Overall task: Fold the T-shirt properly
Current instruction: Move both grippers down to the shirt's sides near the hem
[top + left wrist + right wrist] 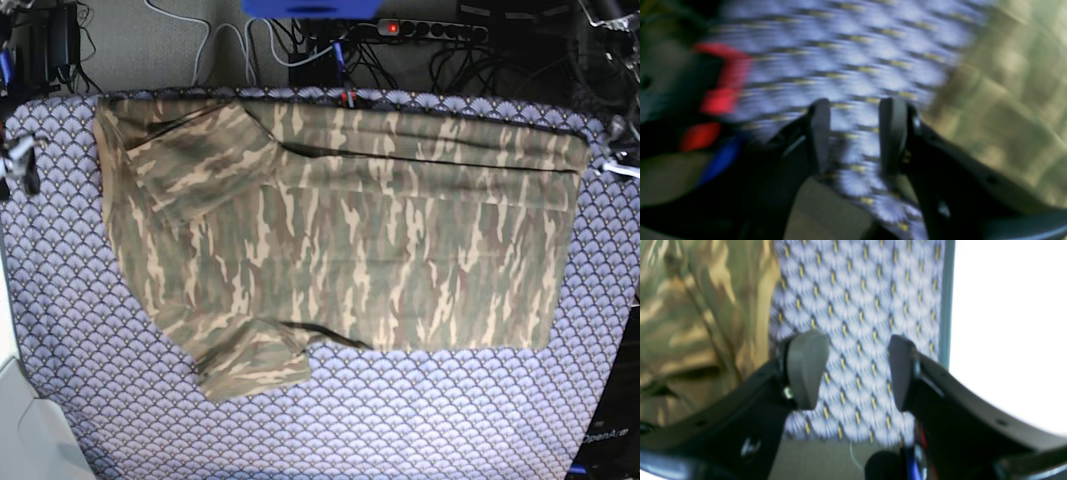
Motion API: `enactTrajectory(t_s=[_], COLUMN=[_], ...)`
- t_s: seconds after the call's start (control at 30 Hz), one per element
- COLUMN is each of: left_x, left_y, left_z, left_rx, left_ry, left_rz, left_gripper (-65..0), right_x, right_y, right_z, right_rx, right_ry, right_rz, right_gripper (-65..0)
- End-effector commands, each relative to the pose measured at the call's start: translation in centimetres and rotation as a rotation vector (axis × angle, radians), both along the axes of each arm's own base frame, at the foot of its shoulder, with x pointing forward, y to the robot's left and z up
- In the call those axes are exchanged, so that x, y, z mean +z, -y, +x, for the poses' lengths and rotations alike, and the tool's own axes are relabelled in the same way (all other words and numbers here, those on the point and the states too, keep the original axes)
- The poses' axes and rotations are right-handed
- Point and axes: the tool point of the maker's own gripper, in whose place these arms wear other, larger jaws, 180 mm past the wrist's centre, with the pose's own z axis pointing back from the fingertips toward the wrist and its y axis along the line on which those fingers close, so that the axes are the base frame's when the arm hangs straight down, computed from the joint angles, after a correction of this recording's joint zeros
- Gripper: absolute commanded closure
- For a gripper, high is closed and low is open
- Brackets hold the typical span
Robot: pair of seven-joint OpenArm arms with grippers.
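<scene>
T-shirt (340, 240) lies flat on purple-clothed bench (420, 420), far long edge already folded in, near sleeve sticking out. Left hand (855, 136) and right hand (855, 373) both parted, empty, beside shirt. Next likely: grip near edge, fold inward.

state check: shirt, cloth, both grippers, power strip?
T-shirt: flat on the tablecloth, far long edge folded over, one sleeve folded onto the body, other sleeve sticking out at the near edge.
tablecloth: spread flat under the shirt.
left gripper: open, empty, over the tablecloth beside the shirt.
right gripper: open, empty, over the tablecloth beside the shirt.
power strip: red switch lit.
</scene>
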Motion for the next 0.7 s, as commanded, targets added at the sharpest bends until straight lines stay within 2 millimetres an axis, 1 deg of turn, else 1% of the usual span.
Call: enactTrajectory(t_s=[0.0,0.07,0.13,0.17,0.23,0.33,0.37,0.43,0.47,0.53,0.6,0.67], left_x=[2.9,4.3,5.7,6.4,7.8,8.8,8.9,8.4,8.0,8.0,7.5,6.9], left_y=[-1.1,-1.7,-1.6,-1.2,-1.0,0.2,0.8,1.7,2.4,4.0,4.8,5.5], left_z=[2.3,3.5,5.3,6.7,9.3,13.8,15.0,16.7,17.4,19.2,19.9,20.5], left_rx=[-0.016,-0.020,-0.035,-0.048,-0.074,-0.121,-0.143,-0.178,-0.198,-0.228,-0.237,-0.243], left_ry=[0.080,0.112,0.156,0.183,0.211,0.218,0.206,0.176,0.161,0.178,0.184,0.197], left_rz=[0.043,0.065,0.077,0.075,0.091,0.115,0.129,0.145,0.144,0.144,0.146,0.155], left_gripper=[-24.8,-24.8,-24.8,-24.8,-24.8,-24.8,-24.8,-24.8,-24.8,-24.8,-24.8,-24.8], right_x=[1.8,1.5,1.1,0.8,0.0,-1.0,-1.3,-1.4,-1.2,-0.8,-0.7,-1.3], right_y=[0.6,0.3,0.3,0.2,-0.5,-1.5,-1.8,-2.7,-3.3,-4.6,-6.2,-7.4], right_z=[1.8,4.0,6.1,7.0,8.7,11.4,12.2,13.7,14.6,16.3,18.1,19.2], right_rx=[0.023,0.039,0.050,0.058,0.078,0.096,0.103,0.126,0.143,0.178,0.221,0.247], right_ry=[0.042,0.026,0.015,0.007,-0.010,-0.034,-0.045,-0.055,-0.049,-0.021,-0.018,-0.036], right_rz=[-0.027,-0.006,0.022,0.037,0.073,0.128,0.143,0.160,0.165,0.177,0.189,0.202], right_gripper=[-34.1,-34.1,-34.1,-34.1,-34.1,-34.1,-34.1,-34.1,-34.1,-34.2,-34.1,-34.1])
